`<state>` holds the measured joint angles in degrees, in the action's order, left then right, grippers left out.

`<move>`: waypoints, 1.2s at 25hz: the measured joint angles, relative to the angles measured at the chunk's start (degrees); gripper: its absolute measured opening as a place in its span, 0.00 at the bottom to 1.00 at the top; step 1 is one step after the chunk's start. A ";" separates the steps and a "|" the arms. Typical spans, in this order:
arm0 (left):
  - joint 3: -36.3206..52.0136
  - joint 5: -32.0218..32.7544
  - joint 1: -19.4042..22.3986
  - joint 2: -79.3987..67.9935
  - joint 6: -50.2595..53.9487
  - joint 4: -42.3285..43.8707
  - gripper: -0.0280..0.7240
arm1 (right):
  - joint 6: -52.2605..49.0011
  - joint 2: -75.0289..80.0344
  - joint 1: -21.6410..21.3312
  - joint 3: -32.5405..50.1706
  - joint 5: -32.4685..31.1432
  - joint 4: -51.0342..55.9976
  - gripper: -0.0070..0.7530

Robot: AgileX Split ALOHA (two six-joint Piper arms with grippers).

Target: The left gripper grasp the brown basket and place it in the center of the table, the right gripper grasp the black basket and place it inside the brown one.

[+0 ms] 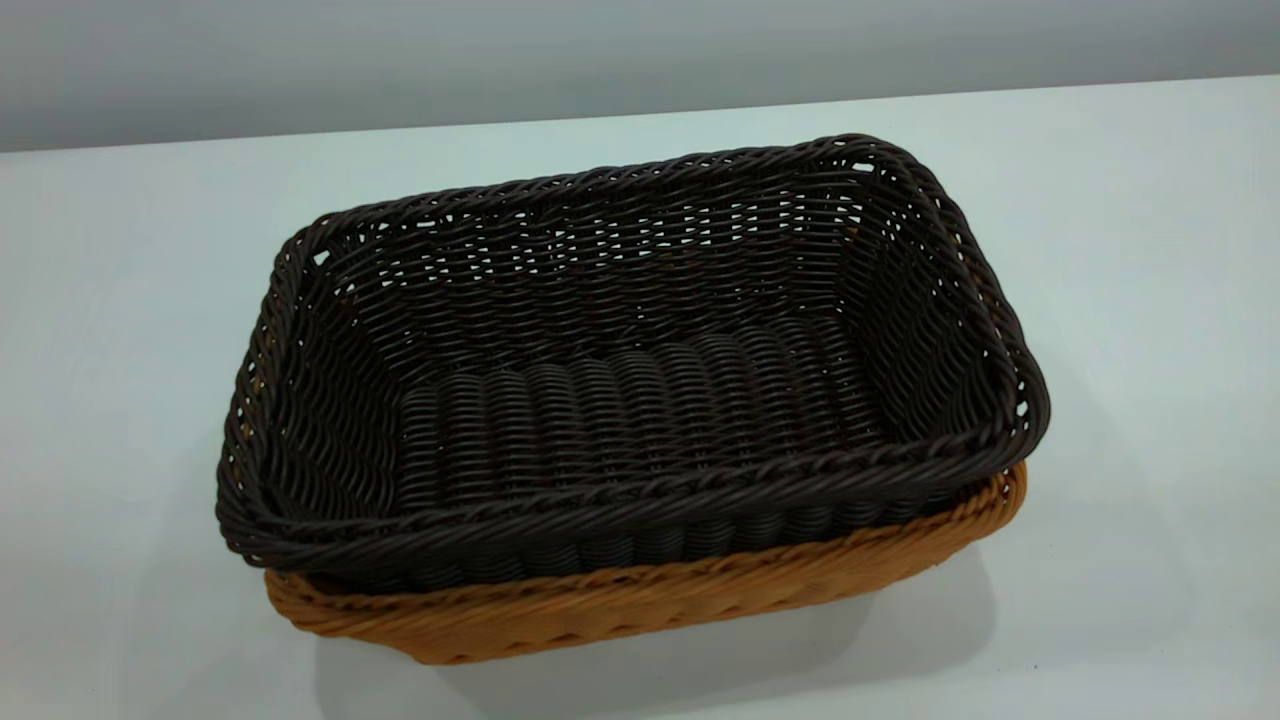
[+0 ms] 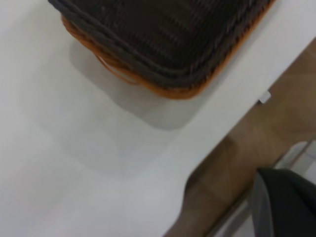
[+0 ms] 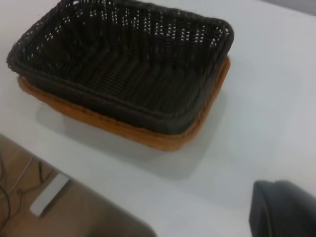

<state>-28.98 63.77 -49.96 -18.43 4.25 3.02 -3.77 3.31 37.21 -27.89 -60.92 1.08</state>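
1. The black basket (image 1: 640, 400) is sitting nested inside the brown basket (image 1: 640, 600), its braided rim riding above the brown rim all the way around.
2. In the exterior view only a strip of the brown basket is showing, along the near side and at the near right corner; the rest is hidden by the dark weave.
3. The stacked pair is resting on the white tabletop (image 1: 1130, 300) near the middle of that view, turned slightly so the long sides are running at a slant.
4. The black basket is holding nothing; its ribbed floor and open-weave walls are showing plainly.
5. In the left wrist view, one corner of the black basket (image 2: 163, 34) and the brown basket (image 2: 182, 91) beneath it is showing, with the tabletop (image 2: 74, 163) edge and a brown floor (image 2: 266, 143) beyond it.
6. In the right wrist view, the whole black basket (image 3: 123, 64) is lying in the brown basket (image 3: 163, 138) on the tabletop (image 3: 266, 98), well apart from the camera.
7. The left gripper and the right gripper are each showing a dark finger at the lower right of their own wrist view, but I cannot tell whether either is wide or narrow; nothing is touching the baskets.
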 joint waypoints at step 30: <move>3.20 -2.09 14.30 5.08 0.06 -1.21 0.04 | 0.24 -0.58 -25.40 0.00 0.25 0.12 0.01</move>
<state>-25.77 61.68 -35.67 -13.35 4.31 1.81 -3.53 2.72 11.82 -27.89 -60.67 1.19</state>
